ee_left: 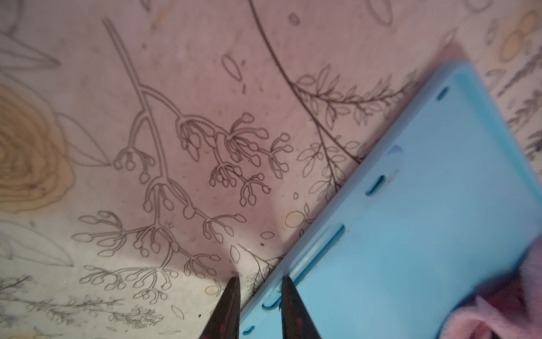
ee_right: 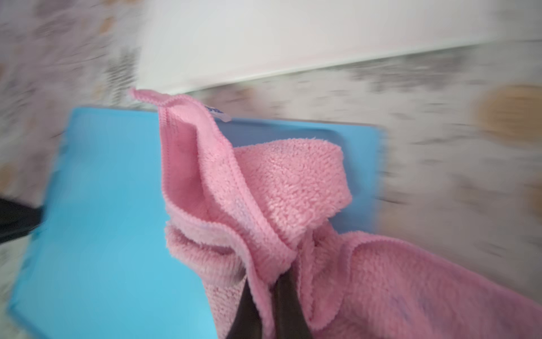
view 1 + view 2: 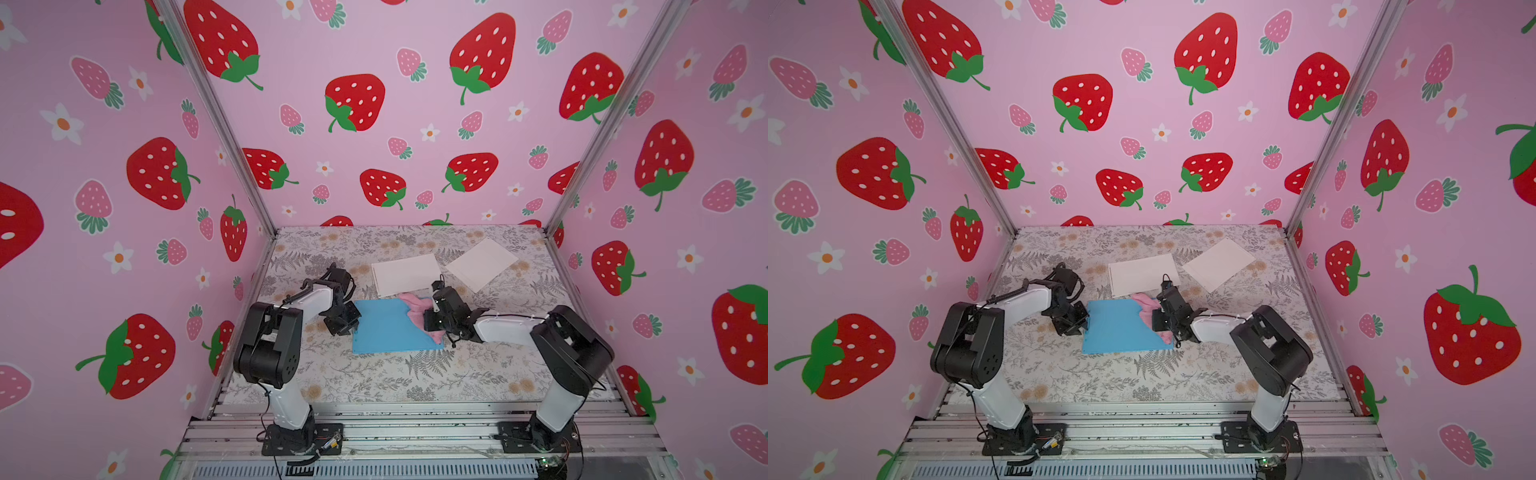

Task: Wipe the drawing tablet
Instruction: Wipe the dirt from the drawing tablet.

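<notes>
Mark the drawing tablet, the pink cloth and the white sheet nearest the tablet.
drawing tablet [image 3: 382, 328]: a top view, bare blue middle.
pink cloth [image 2: 293, 182]: right wrist view, fluffy fold.
white sheet [image 3: 405, 274]: a top view, its middle.

Three walls close in the bench: a back wall [image 3: 415, 124], a left wall [image 3: 104, 208] and a right wall [image 3: 685, 208], all pink and printed with red and pale strawberries and small white flowers. Bare aluminium posts [image 3: 220, 120] stand at the two far corners. The bench [image 3: 415, 374] wears a pale covering with grey ferns, sprigs and tan blossoms. Along its near edge run slotted aluminium rails [image 3: 415, 432], with a vented strip [image 3: 374, 471] below. The light is soft and even, with faint shadows.
</notes>
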